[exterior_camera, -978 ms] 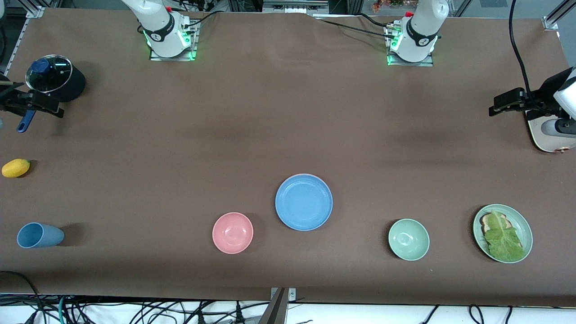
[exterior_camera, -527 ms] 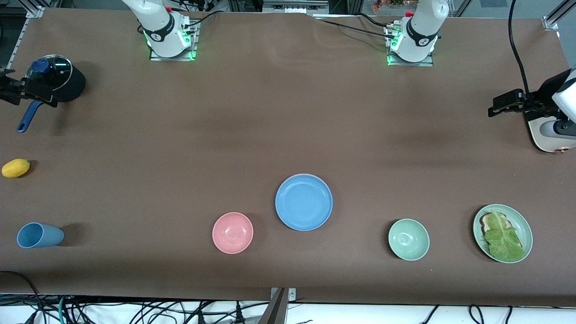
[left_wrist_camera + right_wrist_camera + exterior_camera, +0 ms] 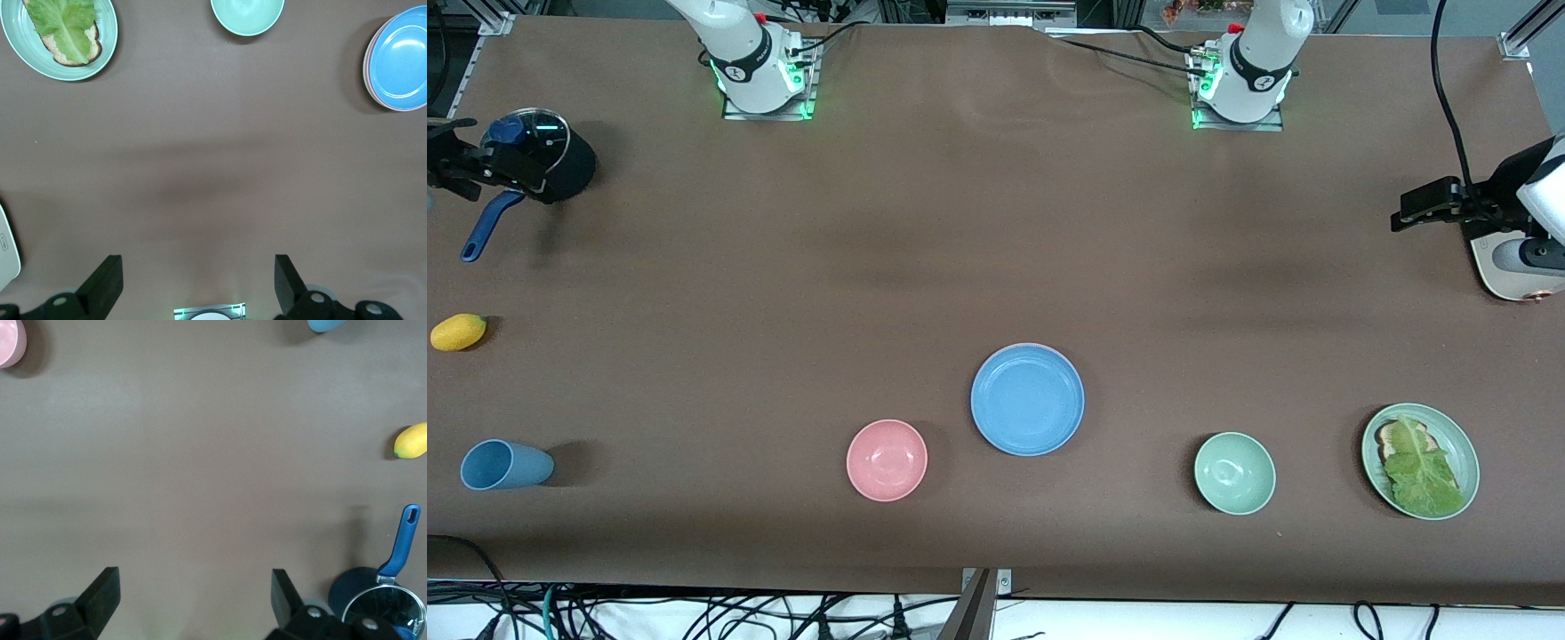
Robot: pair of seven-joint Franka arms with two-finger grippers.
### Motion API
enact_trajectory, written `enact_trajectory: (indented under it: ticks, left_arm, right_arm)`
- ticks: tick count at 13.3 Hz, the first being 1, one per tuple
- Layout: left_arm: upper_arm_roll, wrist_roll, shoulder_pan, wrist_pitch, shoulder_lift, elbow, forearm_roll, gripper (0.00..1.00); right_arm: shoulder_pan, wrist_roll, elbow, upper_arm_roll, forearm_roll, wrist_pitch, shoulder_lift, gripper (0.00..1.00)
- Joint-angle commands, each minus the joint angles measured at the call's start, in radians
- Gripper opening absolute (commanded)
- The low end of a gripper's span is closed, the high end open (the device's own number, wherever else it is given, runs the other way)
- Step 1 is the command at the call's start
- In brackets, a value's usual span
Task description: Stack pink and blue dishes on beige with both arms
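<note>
The blue plate [image 3: 1027,399] lies in the middle of the table, nearer the front camera. In the left wrist view the blue plate [image 3: 401,57] rests on the pink plate [image 3: 367,70], of which only a thin rim shows. The beige plate is hidden. My left gripper [image 3: 1409,212] hangs open and holds nothing, beside the cream toaster at the left arm's end; its fingers [image 3: 107,283] stand wide apart. My right gripper [image 3: 516,173] is open with nothing in it over the lidded pot at the right arm's end, shown by its spread fingers [image 3: 103,593].
A pink bowl [image 3: 887,460] sits beside the stack, and a green bowl [image 3: 1234,473] and a green plate [image 3: 1371,436] with toast and lettuce lie toward the left arm's end. Blue cup [image 3: 503,464], yellow fruit [image 3: 458,332], pot [image 3: 560,173] and toaster [image 3: 1507,271] stand at the ends.
My right gripper has drawn back toward the robots' side of the table and now hangs over the pot. The left gripper has barely shifted. The plates have not moved.
</note>
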Motion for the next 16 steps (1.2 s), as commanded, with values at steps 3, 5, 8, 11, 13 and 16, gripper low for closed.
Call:
enact_trajectory:
  ticks: [3, 5, 8, 11, 13, 16]
  left_arm:
    - [-0.001, 0.018, -0.006, 0.006, -0.002, 0.004, 0.030, 1.00]
    - [-0.001, 0.018, -0.008, 0.006, -0.002, 0.004, 0.030, 1.00]
    - [-0.001, 0.020, -0.008, 0.006, -0.002, 0.004, 0.030, 1.00]
    - [-0.001, 0.018, -0.006, 0.006, -0.002, 0.004, 0.030, 1.00]
    - [-0.001, 0.020, -0.006, 0.006, -0.002, 0.004, 0.030, 1.00]
    - [-0.001, 0.018, -0.006, 0.006, -0.002, 0.004, 0.030, 1.00]
  right_arm:
    - [0.037, 0.003, 0.032, -0.020, -0.002, 0.010, 0.017, 1.00]
    - [0.037, 0.004, 0.030, -0.019, -0.002, 0.010, 0.017, 1.00]
    - [0.035, 0.006, 0.030, -0.020, -0.002, 0.010, 0.017, 1.00]
    - [0.031, -0.002, 0.039, -0.020, -0.002, 0.005, 0.037, 1.00]
    - [0.031, -0.003, 0.056, -0.019, -0.002, 0.002, 0.049, 1.00]
    - [0.031, -0.006, 0.061, -0.019, -0.002, 0.002, 0.052, 1.00]
